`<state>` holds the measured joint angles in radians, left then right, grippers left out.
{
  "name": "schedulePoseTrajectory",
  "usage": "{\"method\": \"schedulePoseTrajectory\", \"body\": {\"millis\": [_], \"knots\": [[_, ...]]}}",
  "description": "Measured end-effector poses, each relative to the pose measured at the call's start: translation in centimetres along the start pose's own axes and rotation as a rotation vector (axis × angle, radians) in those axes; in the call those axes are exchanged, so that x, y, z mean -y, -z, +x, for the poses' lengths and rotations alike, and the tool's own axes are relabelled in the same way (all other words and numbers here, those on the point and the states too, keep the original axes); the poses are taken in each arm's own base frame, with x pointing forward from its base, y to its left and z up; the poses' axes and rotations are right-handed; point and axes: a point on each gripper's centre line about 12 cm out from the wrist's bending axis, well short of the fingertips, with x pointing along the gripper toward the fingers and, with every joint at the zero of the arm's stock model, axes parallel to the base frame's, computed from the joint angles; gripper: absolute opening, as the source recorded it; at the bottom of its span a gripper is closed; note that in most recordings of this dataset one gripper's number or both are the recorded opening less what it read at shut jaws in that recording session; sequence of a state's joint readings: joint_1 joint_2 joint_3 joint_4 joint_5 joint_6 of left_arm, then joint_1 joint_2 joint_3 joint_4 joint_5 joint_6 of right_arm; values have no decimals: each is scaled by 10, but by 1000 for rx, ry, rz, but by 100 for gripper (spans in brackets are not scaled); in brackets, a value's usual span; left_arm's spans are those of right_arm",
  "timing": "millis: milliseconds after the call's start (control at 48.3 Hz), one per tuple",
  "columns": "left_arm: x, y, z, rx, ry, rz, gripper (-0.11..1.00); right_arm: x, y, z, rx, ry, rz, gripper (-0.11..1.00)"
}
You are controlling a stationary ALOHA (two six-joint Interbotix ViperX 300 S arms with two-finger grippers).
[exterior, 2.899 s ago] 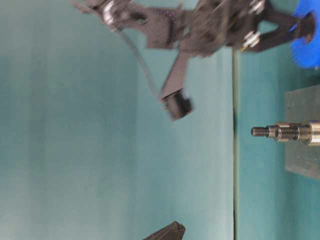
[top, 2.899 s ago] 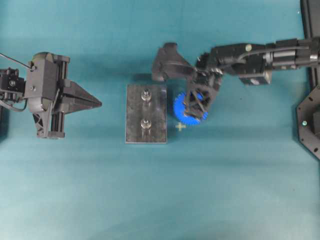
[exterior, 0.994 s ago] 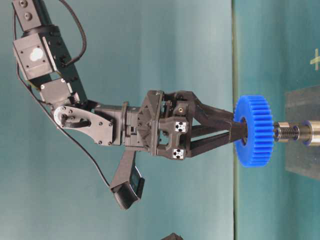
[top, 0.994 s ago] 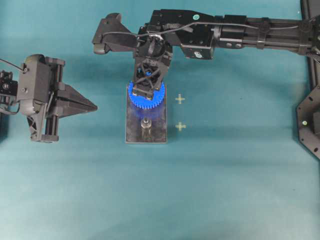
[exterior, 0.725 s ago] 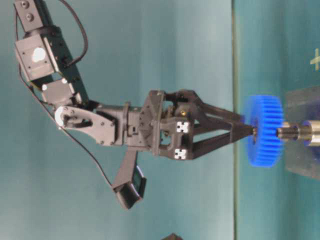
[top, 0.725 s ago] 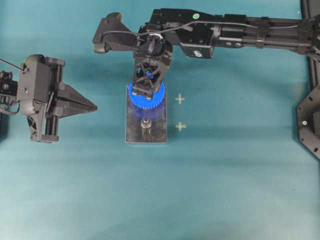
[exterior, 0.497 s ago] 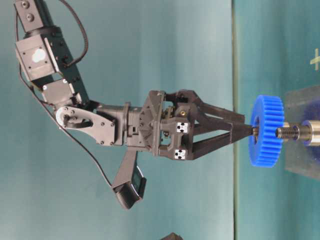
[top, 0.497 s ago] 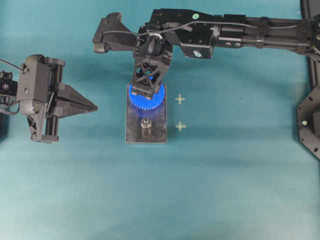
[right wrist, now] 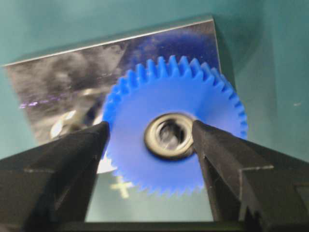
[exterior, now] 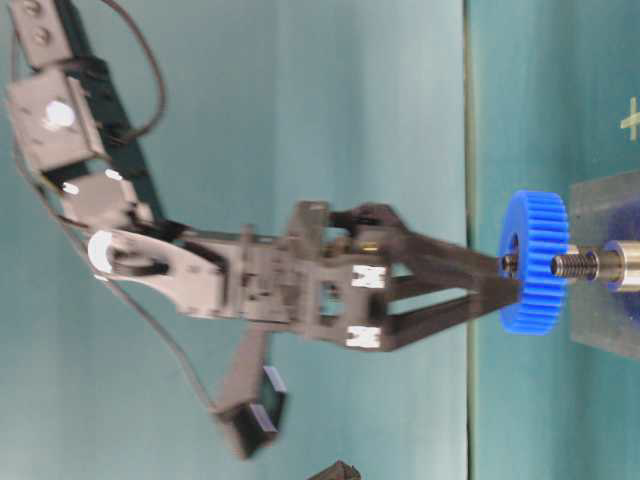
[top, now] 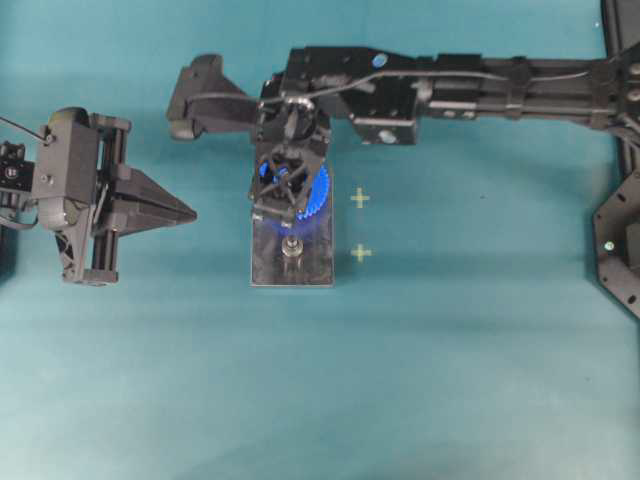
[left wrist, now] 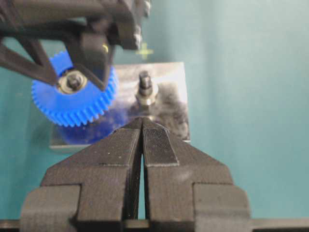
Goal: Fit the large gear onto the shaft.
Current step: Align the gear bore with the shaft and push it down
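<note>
Blue toothed plastic gear (right wrist: 174, 130) on steel shaft (left wrist: 73, 81)

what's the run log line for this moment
large gear: on shaft | right claw: open, over gear | left claw: shut, apart

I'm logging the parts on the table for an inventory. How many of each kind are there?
Gears: 1, the blue gear
Plates: 1, the grey plate
Shafts: 2, one bare, one showing through the gear's hub
Total: 4
</note>
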<state>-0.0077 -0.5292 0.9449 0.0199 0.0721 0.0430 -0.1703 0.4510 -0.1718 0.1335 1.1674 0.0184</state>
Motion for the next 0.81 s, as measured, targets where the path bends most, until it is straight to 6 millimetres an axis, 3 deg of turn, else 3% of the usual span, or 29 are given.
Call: {"method": "schedulePoseTrajectory", "body": {"millis": [807], "knots": [[3,-1,1,7,11,-43,0,5,6,-1,-20,9,4,76]]}}
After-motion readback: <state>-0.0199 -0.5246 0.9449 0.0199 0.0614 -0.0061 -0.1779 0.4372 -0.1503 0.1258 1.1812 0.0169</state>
